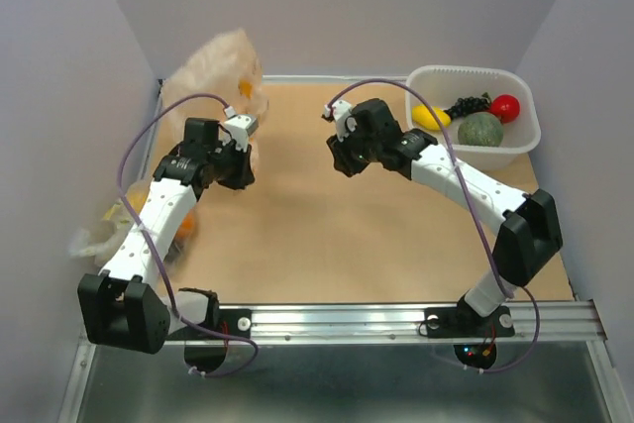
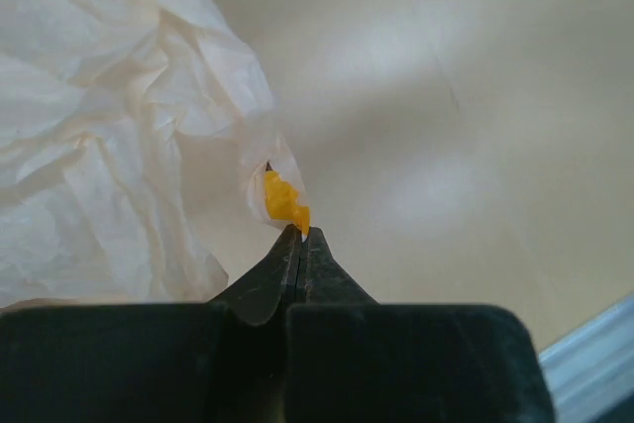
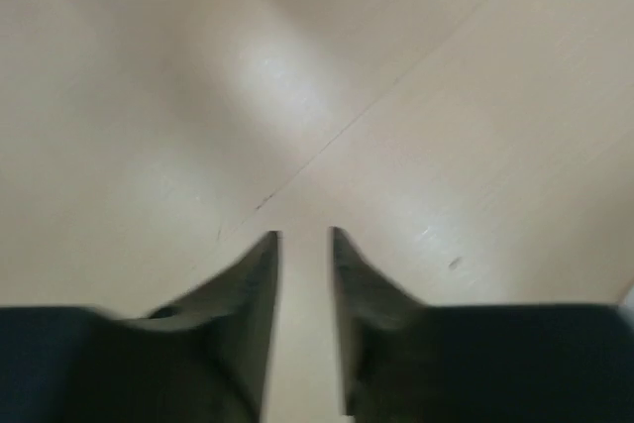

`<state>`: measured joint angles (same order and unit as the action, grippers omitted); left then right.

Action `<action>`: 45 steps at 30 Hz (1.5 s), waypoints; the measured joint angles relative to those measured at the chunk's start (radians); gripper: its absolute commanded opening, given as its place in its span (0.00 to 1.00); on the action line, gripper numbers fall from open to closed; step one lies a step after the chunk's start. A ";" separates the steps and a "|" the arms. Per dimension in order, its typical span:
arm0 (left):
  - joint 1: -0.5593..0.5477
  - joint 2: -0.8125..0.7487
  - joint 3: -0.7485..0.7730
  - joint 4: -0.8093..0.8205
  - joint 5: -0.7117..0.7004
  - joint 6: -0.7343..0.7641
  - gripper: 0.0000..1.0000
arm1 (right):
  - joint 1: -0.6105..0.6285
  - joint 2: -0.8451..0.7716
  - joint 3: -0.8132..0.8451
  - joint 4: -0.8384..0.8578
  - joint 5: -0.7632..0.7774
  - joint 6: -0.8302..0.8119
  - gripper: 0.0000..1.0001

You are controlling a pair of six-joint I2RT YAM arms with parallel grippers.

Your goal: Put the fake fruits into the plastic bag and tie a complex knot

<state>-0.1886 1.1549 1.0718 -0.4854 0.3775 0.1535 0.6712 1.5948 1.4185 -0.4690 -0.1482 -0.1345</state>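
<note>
The plastic bag (image 1: 213, 71), cream-white and crinkled with orange prints, is lifted at the table's back left. It fills the left of the left wrist view (image 2: 99, 146). My left gripper (image 1: 248, 131) is shut on a thin edge of the bag at an orange print (image 2: 282, 200). The left jaws (image 2: 300, 233) are pressed together. My right gripper (image 1: 340, 160) hangs over the bare table middle, its jaws (image 3: 305, 235) a little apart with nothing between them. The fake fruits lie in a tub: yellow (image 1: 430, 116), dark grapes (image 1: 468, 104), red (image 1: 505, 106), green (image 1: 479, 131). No knot shows.
The white rigid tub (image 1: 466, 71) stands at the back right corner. A second similar bag (image 1: 104, 230) with an orange ball (image 1: 185, 230) lies at the left edge under my left arm. Grey walls close in on the back and sides.
</note>
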 measured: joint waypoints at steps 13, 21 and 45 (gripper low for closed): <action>-0.009 -0.021 0.324 0.058 0.280 -0.120 0.00 | -0.010 -0.161 -0.010 0.187 -0.109 0.093 1.00; -0.031 0.059 0.444 0.145 0.338 -0.219 0.00 | -0.010 -0.238 -0.102 0.346 -0.194 0.023 1.00; -0.108 0.094 0.387 0.391 0.378 -0.570 0.00 | 0.027 -0.262 -0.126 0.507 -0.214 0.187 0.74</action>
<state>-0.2962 1.2491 1.4590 -0.0940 0.7559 -0.4168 0.6983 1.3331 1.2926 0.0376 -0.3622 0.0528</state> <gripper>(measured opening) 0.026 0.555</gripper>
